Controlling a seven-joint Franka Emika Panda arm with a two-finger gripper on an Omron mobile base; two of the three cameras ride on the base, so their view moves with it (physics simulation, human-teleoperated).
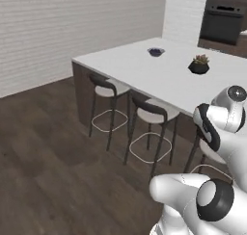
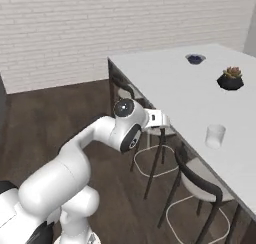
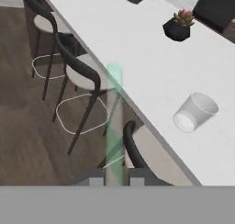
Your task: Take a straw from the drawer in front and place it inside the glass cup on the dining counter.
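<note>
Clearly the carry step is in hand: the fingers (image 3: 114,179) are closed on the straw (image 3: 114,122), which rises between them. The cup (image 3: 195,112) stands upright on the bench (image 3: 137,48), right of the straw. Next, I judge, the straw must come over the cup's mouth and go down into it.

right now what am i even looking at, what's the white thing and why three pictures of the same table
The white thing is a jointed robot arm on a driving base. Two pictures come from cameras on that base, behind the arm to its left and right. The third comes from a camera on its hand, looking along the fingers, which are shut on a thin, pale, see-through straw. The large white-topped dining counter carries a short clear glass cup, a small plant in a black pot and a small dark bowl. Black-framed stools stand along its side. The straw is not in the cup yet.
</note>
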